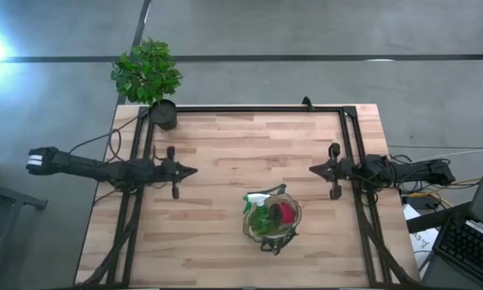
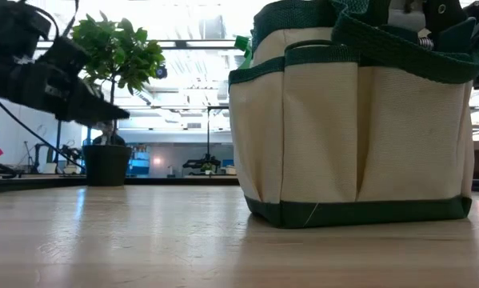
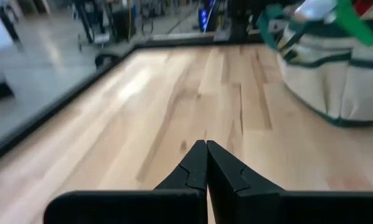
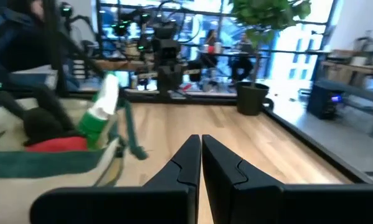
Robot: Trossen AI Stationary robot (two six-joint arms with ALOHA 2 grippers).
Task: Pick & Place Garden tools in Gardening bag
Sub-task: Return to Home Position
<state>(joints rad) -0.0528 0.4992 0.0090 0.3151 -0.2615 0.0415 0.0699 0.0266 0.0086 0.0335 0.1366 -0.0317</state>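
Canvas panels and dark green trim on the gardening bag (image 2: pixel 351 136) show best in the low view, where its stitched side pockets fill much of the frame. The high view instead looks down into its round mouth, where a green-and-white spray bottle (image 1: pixel 256 199) and a red item (image 1: pixel 287 213) sit inside. The bag stands on the pale wood-plank table (image 1: pixel 225 145), toward the edge nearest the low camera, between the two arms. The left claw (image 1: pixel 193 170) and the right claw (image 1: pixel 312 169) hover to either side, apart from the bag, each with its fingers pressed together on nothing. A leafy plant (image 1: pixel 147 71) in a black pot (image 1: pixel 164 114) stands at the far left corner.
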